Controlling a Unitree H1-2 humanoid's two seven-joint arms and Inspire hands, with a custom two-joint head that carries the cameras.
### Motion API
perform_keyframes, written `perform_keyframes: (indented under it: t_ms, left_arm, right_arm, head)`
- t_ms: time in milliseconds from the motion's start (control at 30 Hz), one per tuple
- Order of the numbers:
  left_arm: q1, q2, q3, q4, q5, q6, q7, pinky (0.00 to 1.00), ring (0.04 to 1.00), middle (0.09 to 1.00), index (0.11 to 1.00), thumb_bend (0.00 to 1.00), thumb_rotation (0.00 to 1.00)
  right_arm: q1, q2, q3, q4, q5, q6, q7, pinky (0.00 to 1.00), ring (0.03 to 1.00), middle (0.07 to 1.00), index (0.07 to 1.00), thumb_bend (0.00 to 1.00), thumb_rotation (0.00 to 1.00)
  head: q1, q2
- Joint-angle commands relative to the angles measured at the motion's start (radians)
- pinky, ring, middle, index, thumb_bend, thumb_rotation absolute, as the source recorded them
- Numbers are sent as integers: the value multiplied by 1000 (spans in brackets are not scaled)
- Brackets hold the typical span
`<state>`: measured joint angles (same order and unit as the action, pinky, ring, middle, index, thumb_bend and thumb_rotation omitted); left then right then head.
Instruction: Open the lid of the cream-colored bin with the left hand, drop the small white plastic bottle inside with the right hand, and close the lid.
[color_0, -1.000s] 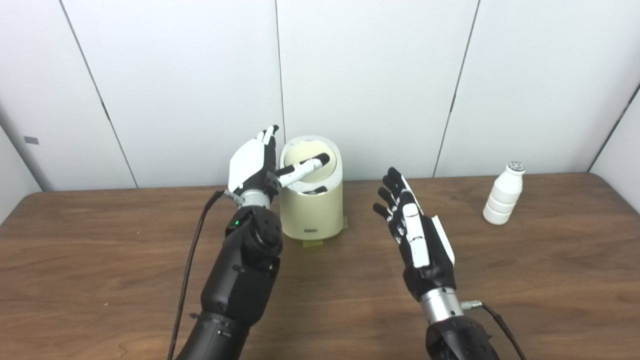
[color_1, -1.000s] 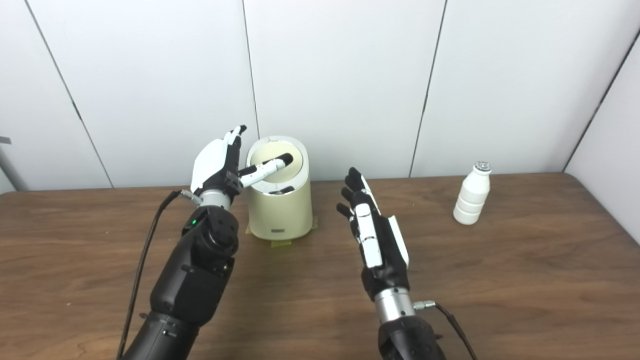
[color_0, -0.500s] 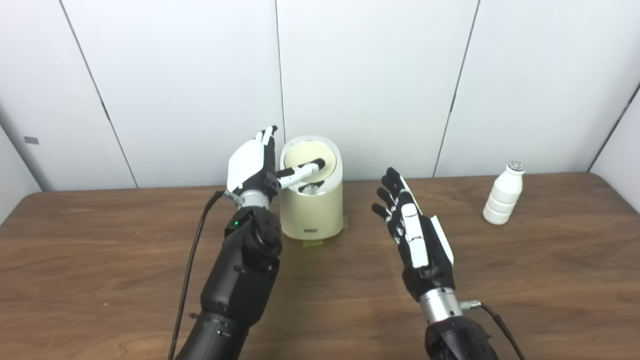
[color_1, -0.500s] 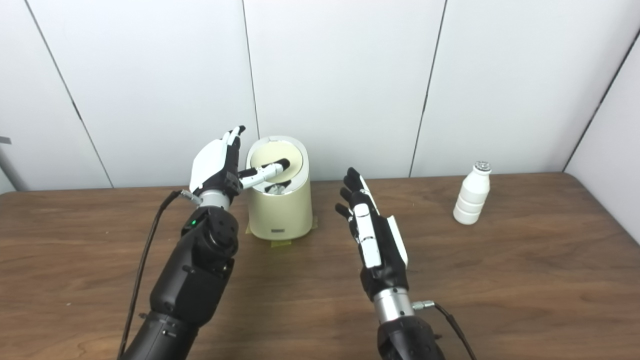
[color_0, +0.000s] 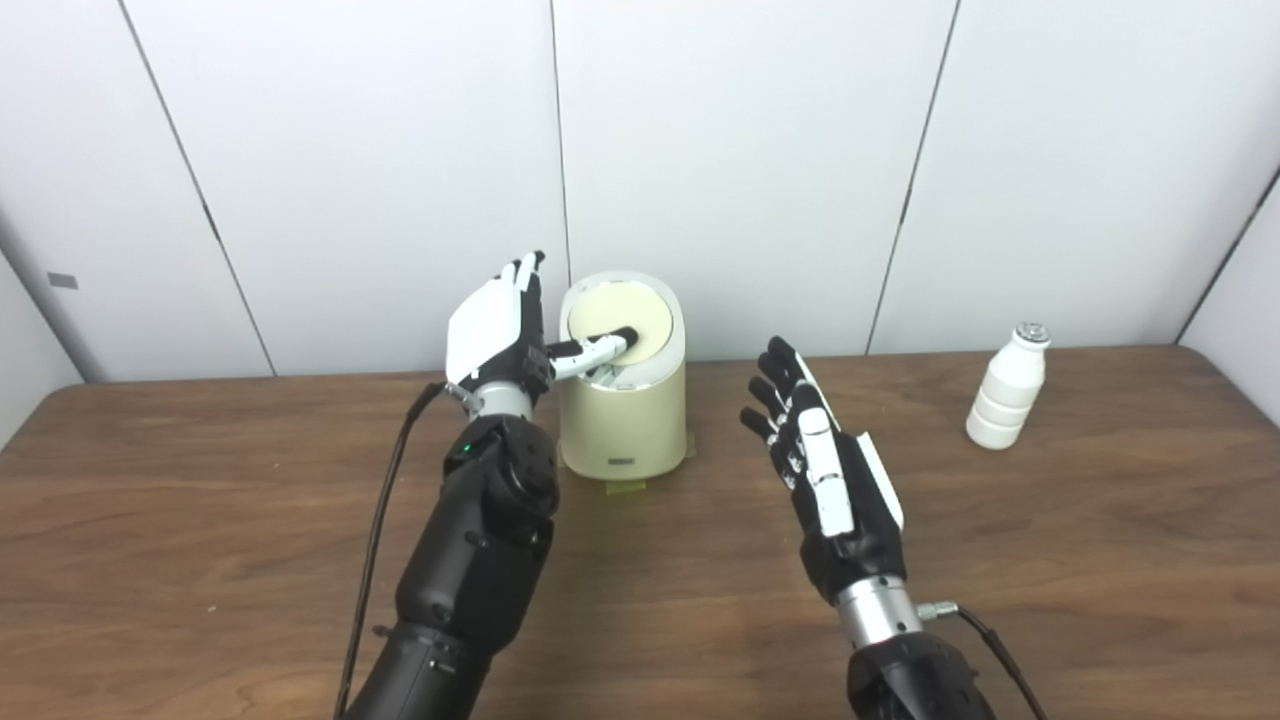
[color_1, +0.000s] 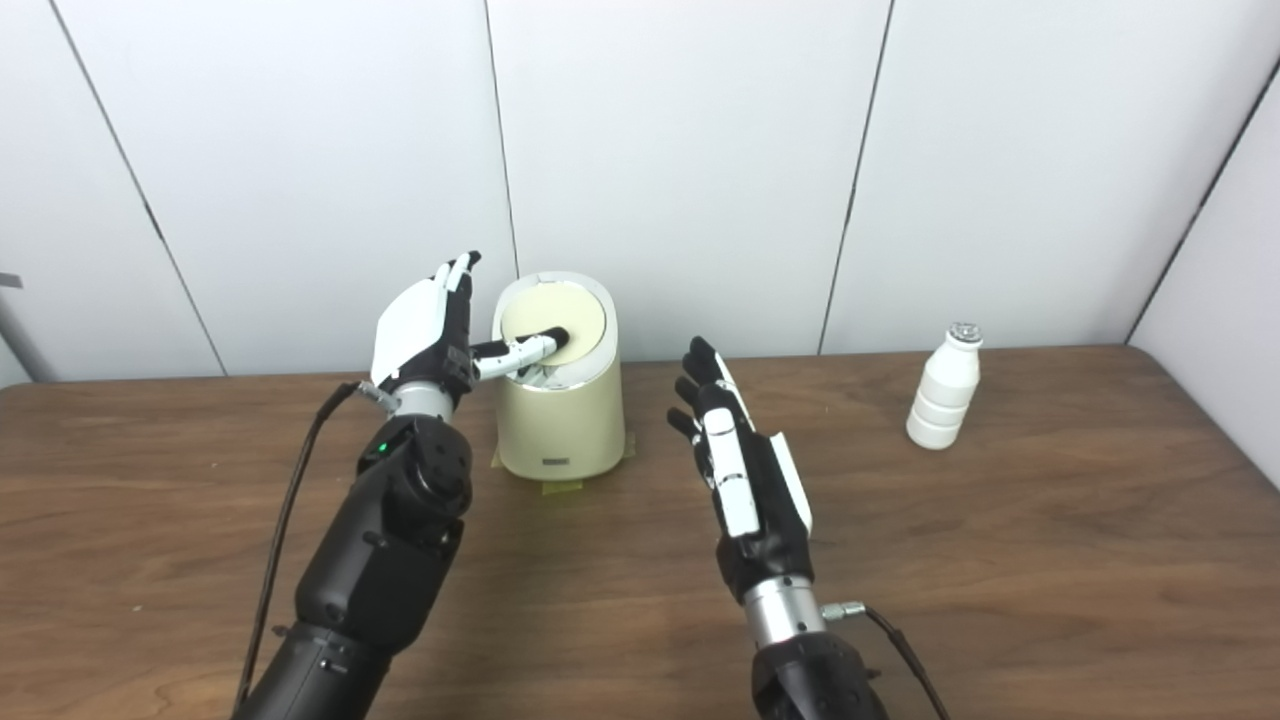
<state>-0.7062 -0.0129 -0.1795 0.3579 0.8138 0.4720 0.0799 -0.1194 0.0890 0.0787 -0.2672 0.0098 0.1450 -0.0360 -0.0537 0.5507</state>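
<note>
The cream-colored bin stands at the back middle of the table. Its round lid is shut, and no gap shows at its front edge. My left hand is open just left of the bin, fingers pointing up, with the thumb stretched across the lid's front. My right hand hovers open and empty to the right of the bin, palm turned sideways. The small white plastic bottle stands upright on the table at the far right, well apart from both hands.
The brown wooden table ends against white wall panels close behind the bin. A black cable runs along my left arm. Yellowish tape shows under the bin's base.
The lid has stayed shut, and my left thumb has drawn back and down. My right hand has drifted slightly left. The bottle has not moved.
</note>
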Motion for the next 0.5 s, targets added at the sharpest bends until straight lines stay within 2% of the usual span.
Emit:
perform_keyframes:
  t_ms: [0,167,333,467]
  left_arm:
    - [-55,12,-13,-12,52,-2,4,1000,1000,1000,1000,892,268]
    - [-54,29,-59,7,149,-2,19,1000,1000,1000,1000,975,199]
    - [-61,39,-78,27,174,-3,42,1000,1000,1000,1000,1000,185]
    - [-60,40,-74,23,177,-3,35,1000,1000,1000,1000,997,199]
  right_arm:
    - [-33,9,3,-34,-1,-23,6,898,947,963,951,132,979]
    - [-39,9,2,-19,-1,-33,5,897,949,965,954,125,978]
    - [-43,10,4,-12,-3,-36,4,902,948,962,951,122,984]
    - [-42,9,5,-15,-6,-35,4,910,950,965,955,121,988]
  head:
    - [0,-1]
    - [3,-9]
    - [4,-17]
    - [2,-15]
